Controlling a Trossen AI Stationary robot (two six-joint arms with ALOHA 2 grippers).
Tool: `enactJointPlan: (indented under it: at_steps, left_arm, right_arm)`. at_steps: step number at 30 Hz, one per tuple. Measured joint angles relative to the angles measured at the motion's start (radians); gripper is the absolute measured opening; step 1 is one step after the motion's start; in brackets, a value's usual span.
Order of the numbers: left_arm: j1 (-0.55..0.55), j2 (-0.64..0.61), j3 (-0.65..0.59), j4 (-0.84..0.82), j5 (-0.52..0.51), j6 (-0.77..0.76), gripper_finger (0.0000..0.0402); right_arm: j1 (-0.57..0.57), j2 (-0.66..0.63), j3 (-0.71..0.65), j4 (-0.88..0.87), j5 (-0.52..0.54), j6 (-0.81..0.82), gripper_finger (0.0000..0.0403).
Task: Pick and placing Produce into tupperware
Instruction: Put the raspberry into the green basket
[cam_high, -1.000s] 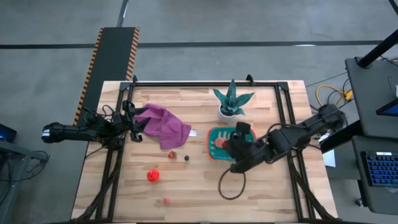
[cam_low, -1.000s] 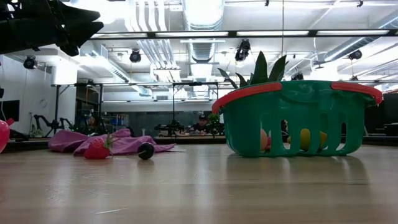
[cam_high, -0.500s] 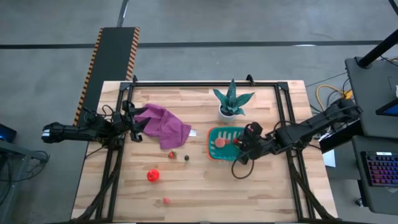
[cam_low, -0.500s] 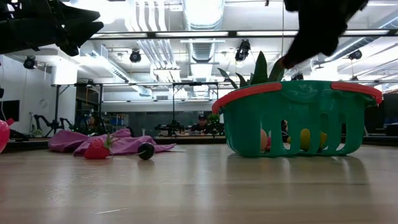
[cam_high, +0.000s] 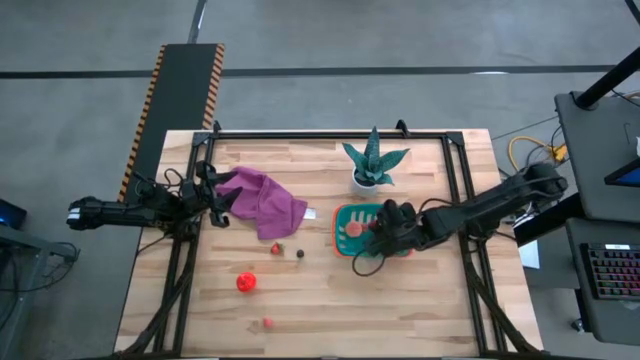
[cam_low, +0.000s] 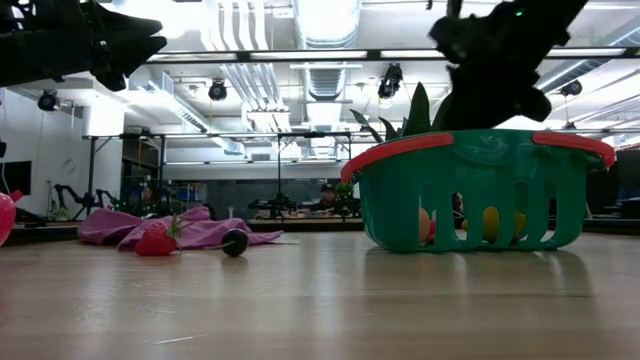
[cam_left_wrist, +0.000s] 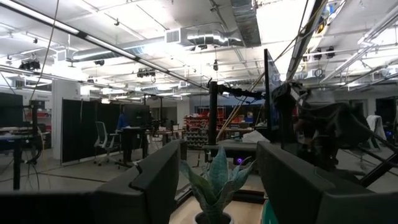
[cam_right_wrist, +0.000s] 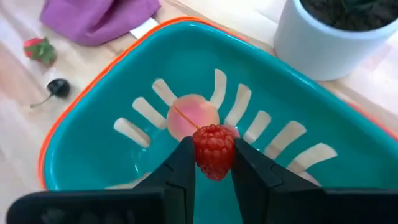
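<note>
We have the right gripper (cam_right_wrist: 212, 163) over the tupperware (cam_right_wrist: 118, 93) now, its two fingers pinching a red raspberry (cam_right_wrist: 214, 151) between them. From the wrist the berry hangs directly above the tub's slotted floor, with a peach-pink fruit (cam_right_wrist: 191, 118) lying just beyond it inside. From above, the gripper (cam_high: 385, 225) sits over the near-right part of the teal tub (cam_high: 345, 214), so the drop point lies straight below us: no sideways travel looks needed, only a release, perhaps after a little lowering.

Across the table level, the arm (cam_low: 500, 55) shows above the rim (cam_low: 400, 148), not down inside the walls.

More produce waits on the wood to the left: a strawberry (cam_high: 275, 248) and a dark cherry (cam_high: 299, 254) near the purple cloth (cam_high: 262, 201), and a red piece (cam_high: 246, 282) nearer us. The left gripper (cam_high: 212, 205) idles at the table's left edge by the cloth, fingers spread and empty, closer to those leftovers than our right arm.
</note>
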Motion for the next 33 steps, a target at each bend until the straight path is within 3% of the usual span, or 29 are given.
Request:
enactJointPlan:
  at_steps: [6, 16, 28, 33]
  left_arm:
    - [0.000, 0.000, 0.000, 0.001, 0.000, 0.000, 0.0199]
    - [0.000, 0.001, 0.000, 0.000, 0.000, -0.001, 0.0199]
    - [0.000, 0.001, 0.000, 0.000, 0.000, -0.004, 0.0199]
    - [0.000, 0.001, 0.000, 0.000, 0.000, -0.004, 0.0199]
  right_arm:
    - [-0.035, 0.125, 0.087, -0.042, -0.004, 0.077, 0.0069]
    - [-0.065, 0.335, 0.321, -0.403, -0.008, 0.191, 0.0069]
    - [-0.073, 0.408, 0.379, -0.397, -0.010, 0.158, 0.0069]
    - [-0.073, 0.408, 0.383, -0.376, -0.002, 0.114, 0.0093]
